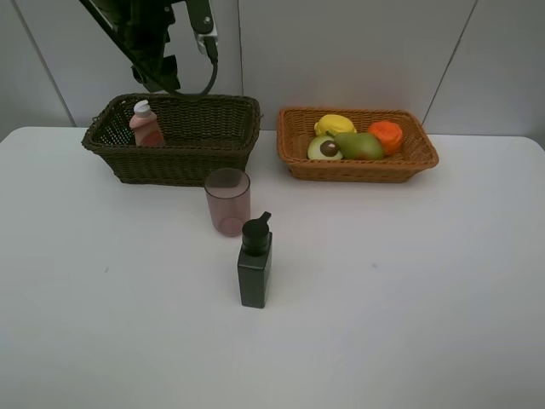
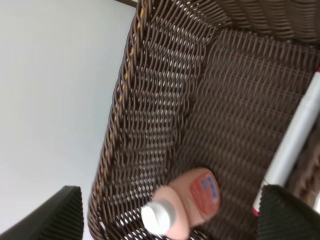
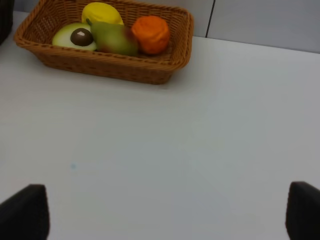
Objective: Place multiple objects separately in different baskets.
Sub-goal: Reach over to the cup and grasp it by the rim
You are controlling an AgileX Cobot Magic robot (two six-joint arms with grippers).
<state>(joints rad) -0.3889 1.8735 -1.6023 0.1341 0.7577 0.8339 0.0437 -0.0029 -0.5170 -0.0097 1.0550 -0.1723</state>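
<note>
The peach-pink bottle (image 1: 146, 125) (image 2: 192, 200) stands in the left end of the dark basket (image 1: 170, 145) (image 2: 150, 125). A white marker (image 2: 295, 145) lies along the basket floor beside it. My left gripper (image 1: 162, 83) (image 2: 172, 220) hangs open above that end, holding nothing. The orange-tan basket (image 1: 358, 166) (image 3: 100, 65) holds the lemon (image 1: 334, 124) (image 3: 102, 12), avocado half (image 1: 324, 148) (image 3: 75, 36), pear (image 1: 358, 146) (image 3: 115, 39) and orange (image 1: 385, 136) (image 3: 151, 34). The pinkish cup (image 1: 227, 201) and dark pump bottle (image 1: 255, 262) stand on the table. My right gripper (image 3: 162, 212) is open and empty.
The white table (image 1: 409, 290) runs wide in front of both baskets. A grey panelled wall stands just behind them. The left arm (image 1: 149, 34) comes down from the top left, over the dark basket's back rim.
</note>
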